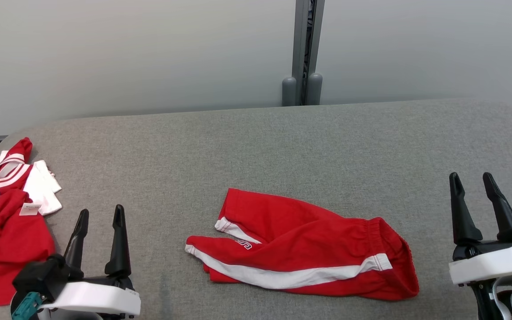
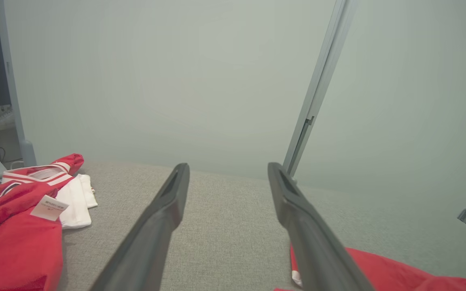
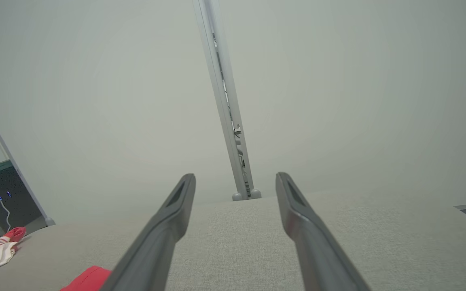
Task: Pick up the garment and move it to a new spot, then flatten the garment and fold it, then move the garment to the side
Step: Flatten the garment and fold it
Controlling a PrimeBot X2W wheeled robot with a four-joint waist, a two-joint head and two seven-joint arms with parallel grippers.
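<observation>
A pair of red shorts with white side stripes, the garment (image 1: 302,249), lies crumpled in the middle of the grey table (image 1: 256,146), waistband to the right. A corner of the garment (image 2: 399,275) shows at the lower right of the left wrist view, and a red tip of the garment (image 3: 87,279) at the bottom of the right wrist view. My left gripper (image 1: 101,217) stands open at the lower left, apart from the shorts. At the lower right my right gripper (image 1: 473,181) is open too, with nothing between its fingers.
A red and white jersey (image 1: 7,222) with a paper tag is piled at the table's left edge; the jersey (image 2: 18,218) also lies left of my left fingers. A grey partition wall with a metal post (image 1: 305,53) runs behind the table.
</observation>
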